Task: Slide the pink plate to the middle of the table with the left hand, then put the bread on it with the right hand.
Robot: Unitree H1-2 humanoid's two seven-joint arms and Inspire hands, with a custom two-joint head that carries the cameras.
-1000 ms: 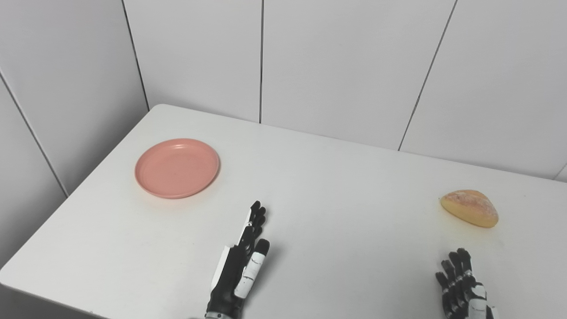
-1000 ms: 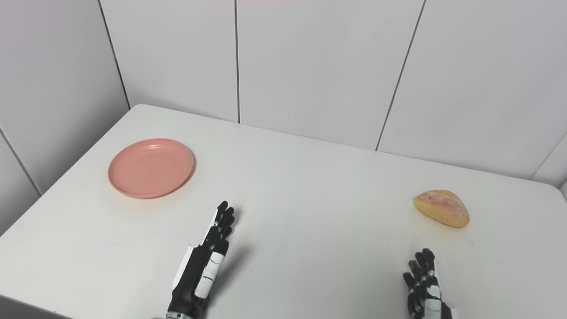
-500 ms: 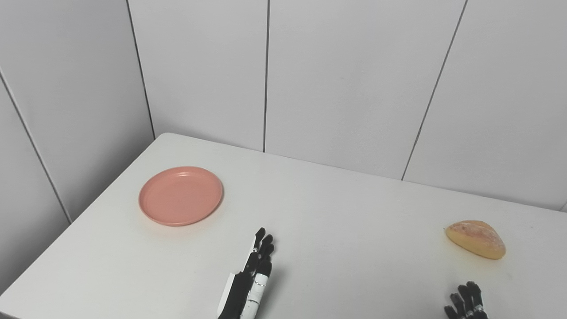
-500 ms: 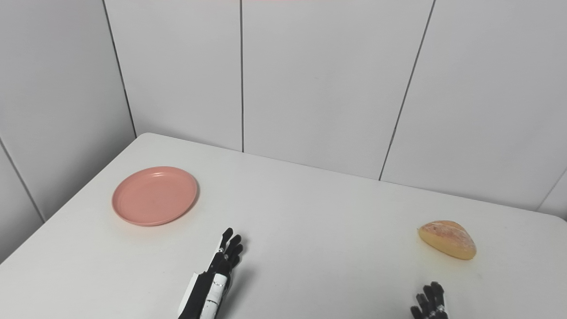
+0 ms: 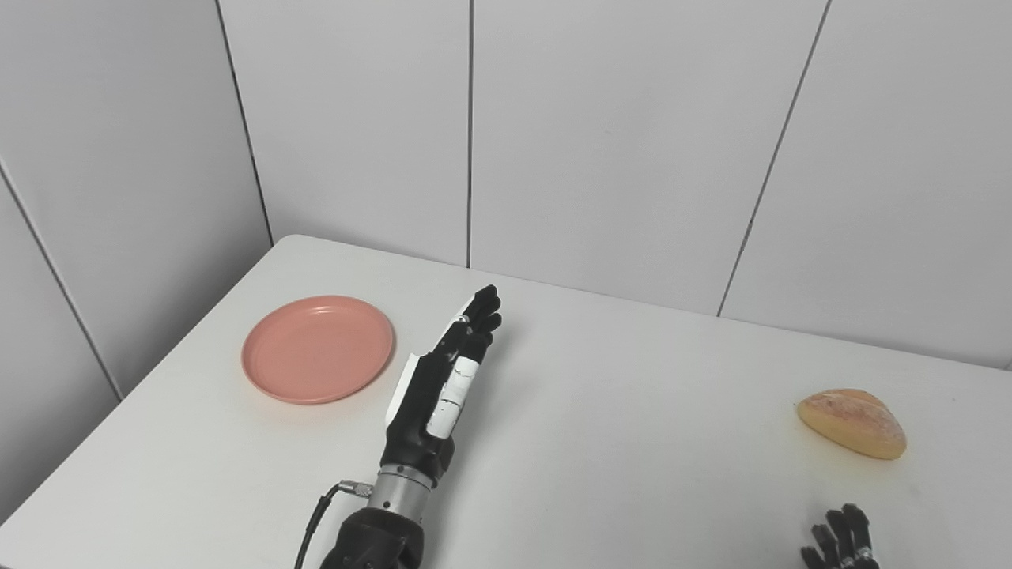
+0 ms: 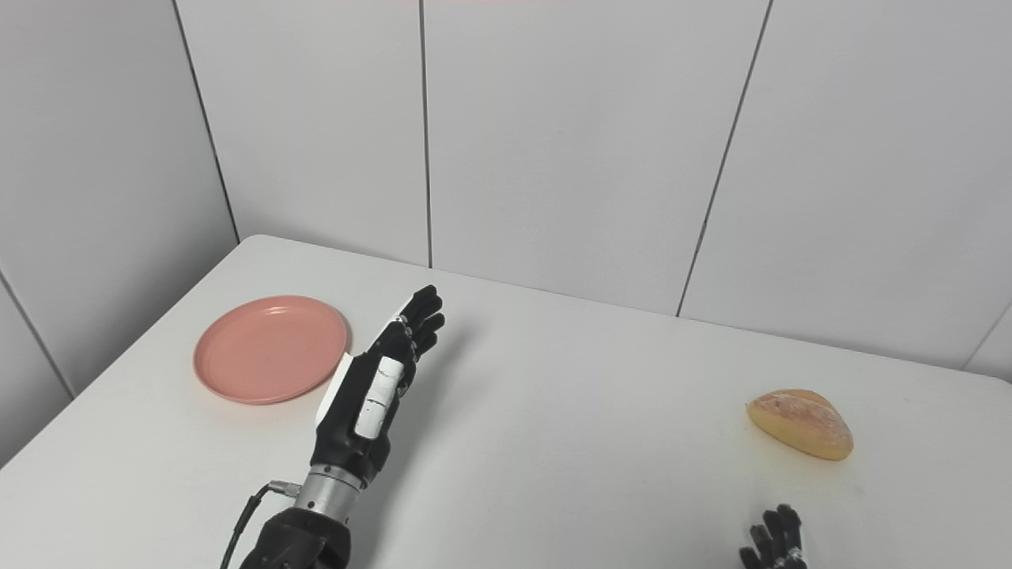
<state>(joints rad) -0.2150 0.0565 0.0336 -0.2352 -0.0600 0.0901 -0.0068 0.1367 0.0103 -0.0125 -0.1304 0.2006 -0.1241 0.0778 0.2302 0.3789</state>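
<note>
— While the left hand [image 5: 443,371] hangs over the table [image 5: 617,442], where does the pink plate [image 5: 318,348] sit?

— Far over on the left side of the white tabletop, near the left edge and the back corner. It lies flat and bare, with nothing on it.

— Is the hand touching it?

— No. The hand is just to the right of the plate's rim, raised, with a narrow strip of table showing between them. Its black fingers [image 6: 421,314] are stretched out straight and close together, pointing away toward the wall [image 5: 617,134], the thumb lying along the side. It holds nothing.

— How does the arm come in?

— From the bottom edge, left of centre. A metal wrist ring and a thin black cable show just below the hand.

— And the bread [image 6: 801,423]?

— Well apart from the plate, on the right side of the table, near the right edge. It is a golden, rounded loaf with a paler dusted crust on top, lying on the bare surface and touched by nothing.

— What about the right hand [image 5: 840,541]?

— Only its dark fingertips show at the bottom edge, on the near side of the bread and clear of it. They look spread and grip nothing, though most of the hand is cut off by the picture's edge.

— Anything between the two things?

— Just plain white tabletop across the middle, with grey wall panels behind.
</note>
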